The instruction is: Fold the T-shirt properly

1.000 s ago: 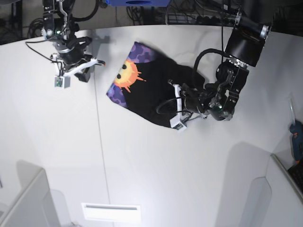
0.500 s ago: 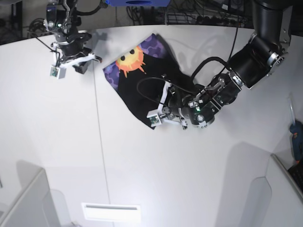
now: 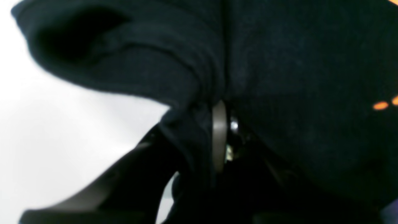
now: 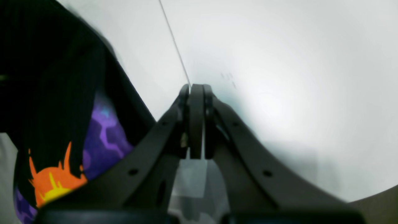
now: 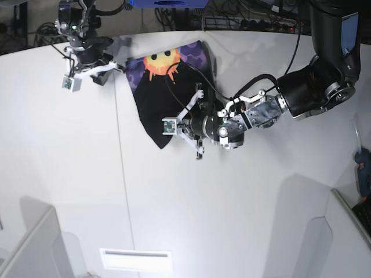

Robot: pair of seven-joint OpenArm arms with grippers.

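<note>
The likeliest trouble is the cloth slipping or bunching: the left gripper (image 5: 186,120) has its fingers (image 3: 219,137) closed on a thick roll of black fabric near the lower hem of the T-shirt (image 5: 168,92), and in the left wrist view several layers seem gathered at the pinch, so a further pull could drag a wad rather than a clean edge and leave the fold crooked. A second risk is that only this arm has hold; the right gripper (image 5: 93,70) sits just beside the shirt's 10 o'clock corner with its fingers (image 4: 196,121) pressed together on nothing, bare worktop (image 4: 279,77) beyond them, so the upper edge is unpinned and the whole garment may slide across the worktop (image 5: 69,174) instead of folding. The T-shirt lies in the upper middle of the base view, already partly doubled, with the sun print (image 5: 162,62) facing up at its far end. Its long axis runs roughly from 12 o'clock to 6 o'clock, leaning slightly toward 5, the printed end pointing to 12 and the narrow black end by the left gripper pointing down. Which end is collar and which hem I cannot tell for certain from these views.
</note>
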